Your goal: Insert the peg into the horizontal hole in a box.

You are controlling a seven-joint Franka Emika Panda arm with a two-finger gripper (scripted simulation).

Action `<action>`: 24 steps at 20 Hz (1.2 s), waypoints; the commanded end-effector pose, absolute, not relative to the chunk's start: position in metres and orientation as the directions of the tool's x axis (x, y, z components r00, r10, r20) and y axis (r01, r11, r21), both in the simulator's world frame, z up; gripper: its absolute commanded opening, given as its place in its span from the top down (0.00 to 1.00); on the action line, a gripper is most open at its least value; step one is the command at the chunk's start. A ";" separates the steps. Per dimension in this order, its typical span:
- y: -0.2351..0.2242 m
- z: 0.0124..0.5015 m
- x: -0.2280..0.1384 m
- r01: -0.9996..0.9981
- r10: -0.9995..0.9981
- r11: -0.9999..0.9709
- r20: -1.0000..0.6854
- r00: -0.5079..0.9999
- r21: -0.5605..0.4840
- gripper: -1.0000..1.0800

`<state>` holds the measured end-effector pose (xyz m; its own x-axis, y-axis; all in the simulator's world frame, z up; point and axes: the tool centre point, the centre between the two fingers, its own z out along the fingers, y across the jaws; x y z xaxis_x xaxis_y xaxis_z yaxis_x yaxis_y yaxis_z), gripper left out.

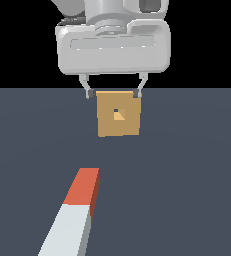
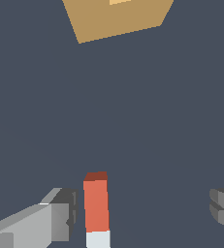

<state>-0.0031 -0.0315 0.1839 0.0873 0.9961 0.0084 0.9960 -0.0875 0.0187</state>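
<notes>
The peg (image 1: 76, 215) lies flat on the dark floor in the foreground of the exterior view, its orange-red end pointing toward the box and its white part running off the frame. The tan box (image 1: 118, 114) stands farther back, its face showing the small square hole (image 1: 118, 114). My gripper (image 1: 114, 93) hangs high, in front of the box's top edge, open and empty. In the wrist view the peg's orange end (image 2: 96, 201) lies between my spread fingers (image 2: 60, 213), nearer one of them, and the box (image 2: 117, 19) is at the frame's edge.
A flat dark grey floor (image 1: 187, 165) spreads around the peg and the box. No other objects show.
</notes>
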 end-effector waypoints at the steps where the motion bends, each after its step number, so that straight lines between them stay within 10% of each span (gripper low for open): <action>1: -0.032 0.184 -0.003 0.996 0.996 -0.087 0.008 0.087 0.019 0.04; 24: -0.174 0.093 -0.050 0.999 0.999 -0.045 0.001 0.045 0.004 0.04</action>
